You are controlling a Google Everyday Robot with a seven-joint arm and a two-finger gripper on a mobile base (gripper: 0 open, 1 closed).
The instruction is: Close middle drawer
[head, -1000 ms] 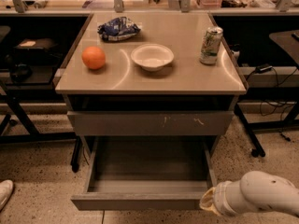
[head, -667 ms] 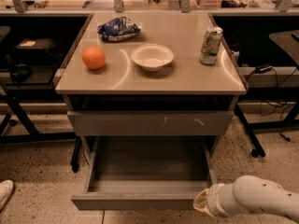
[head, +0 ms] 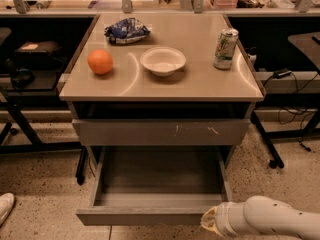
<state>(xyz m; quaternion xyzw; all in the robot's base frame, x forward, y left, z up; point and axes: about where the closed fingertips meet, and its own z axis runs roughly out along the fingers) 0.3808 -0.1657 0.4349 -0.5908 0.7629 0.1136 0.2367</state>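
1. Middle drawer (head: 150, 216): pulled well out from the cabinet under the desk (head: 200, 81). Its plain grey front faces the camera, low in the view. The grey floor and both side walls show from above.
2. Scratched drawer front (head: 160, 132): sits directly above the middle drawer. It lies close in under the desk top, with pale marks right of centre.
3. Tool (head: 210, 223): at the lower right, right at the right end of the middle drawer's front and level with it. Contact with the front is not certain. Only its pale yellowish tip shows; cannot tell whether it is open or closed.
4. Arm (head: 277, 219): white and rounded. It comes in from the right edge and runs leftward to the tool, low over the floor.
5. On the desk top, left to right:
   - orange (head: 100, 62) near the left edge;
   - blue crumpled bag (head: 126, 30) behind it, toward the back;
   - white bowl (head: 163, 61) about centre, upright;
   - drink can (head: 226, 48) upright near the right edge.
   All four stand apart from one another.
6. Surroundings: speckled floor. White shoe tip (head: 5, 207) at the lower left edge. Dark cables (head: 295, 91) hang to the right of the desk.
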